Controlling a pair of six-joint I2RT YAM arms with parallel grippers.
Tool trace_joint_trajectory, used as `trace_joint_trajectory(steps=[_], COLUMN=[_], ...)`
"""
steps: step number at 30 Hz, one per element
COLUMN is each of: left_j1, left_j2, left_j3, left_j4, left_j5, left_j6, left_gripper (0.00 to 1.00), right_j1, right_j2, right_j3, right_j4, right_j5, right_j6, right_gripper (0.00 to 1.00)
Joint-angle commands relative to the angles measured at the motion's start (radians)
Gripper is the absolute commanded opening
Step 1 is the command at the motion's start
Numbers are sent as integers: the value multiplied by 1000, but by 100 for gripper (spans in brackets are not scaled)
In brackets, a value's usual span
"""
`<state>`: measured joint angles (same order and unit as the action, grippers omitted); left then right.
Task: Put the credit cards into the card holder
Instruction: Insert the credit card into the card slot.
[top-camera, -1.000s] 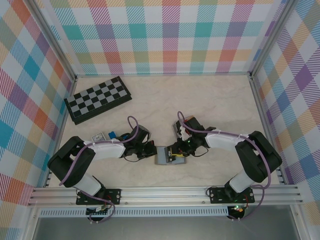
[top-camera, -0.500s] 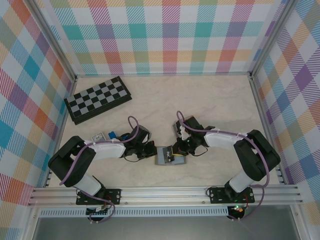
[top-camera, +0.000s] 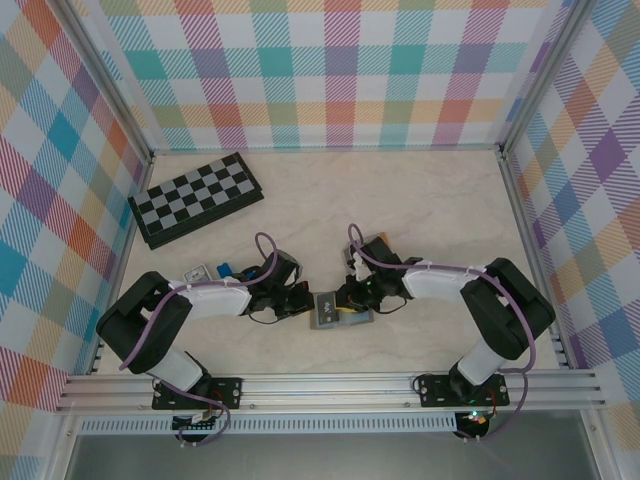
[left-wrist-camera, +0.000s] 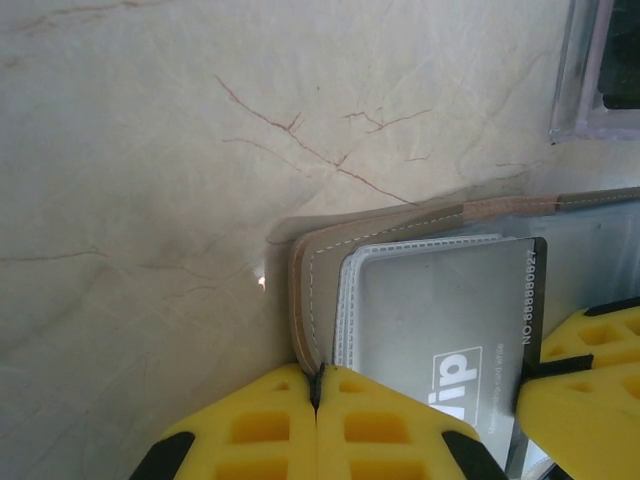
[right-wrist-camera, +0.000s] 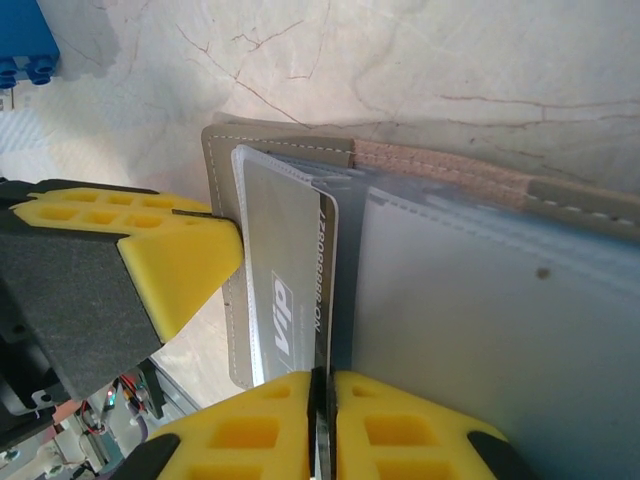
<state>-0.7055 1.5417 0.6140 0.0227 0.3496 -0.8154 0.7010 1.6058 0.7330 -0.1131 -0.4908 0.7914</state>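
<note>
Right gripper (right-wrist-camera: 322, 400) part open around card (right-wrist-camera: 285, 260) edge, card partly in holder (right-wrist-camera: 440, 170), long axis along the fingers (right-wrist-camera: 400, 430); left gripper (left-wrist-camera: 316, 395) pinched closed on holder's edge

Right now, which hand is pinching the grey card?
Neither: the right hand's fingers are part open around the card at its dark edge. The left hand pinches the holder instead.

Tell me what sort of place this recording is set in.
Probably a lab robot test cell, not a home: plaid panels wall in a marble-look table, an aluminium rail carries the arm bases, and a chequered board lies as a prop.
</note>
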Motion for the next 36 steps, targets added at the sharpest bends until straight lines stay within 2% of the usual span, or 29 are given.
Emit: trace_joint_trajectory(steps=[1,8,15,24,31,36], left_j1=[-11,-12,-11,-12,-11,-12], left_j2=[5,-8,5,14,2,10], left_j3=[-6,-14,-8,2,0,1], left_j4=[-4,-15,-3,-3,-21,-11], left_j5=[-12,-20,-6,4,-13,0], left_j6=[-5,1,4,5,15,13], left_gripper=[0,0,0,0,0,0], right_j1=[25,25,34,69,77,88], right_j2=[22,-42,10,72,19,62], right_j3=[9,54,53,106,138,147], right_j4=[-26,-219,-125,-119,-293,-290], right_j5=[14,163,67,62,235,227], right_j6=[18,-40,-34,-29,-73,-80], right_gripper=[16,24,17,12,15,16])
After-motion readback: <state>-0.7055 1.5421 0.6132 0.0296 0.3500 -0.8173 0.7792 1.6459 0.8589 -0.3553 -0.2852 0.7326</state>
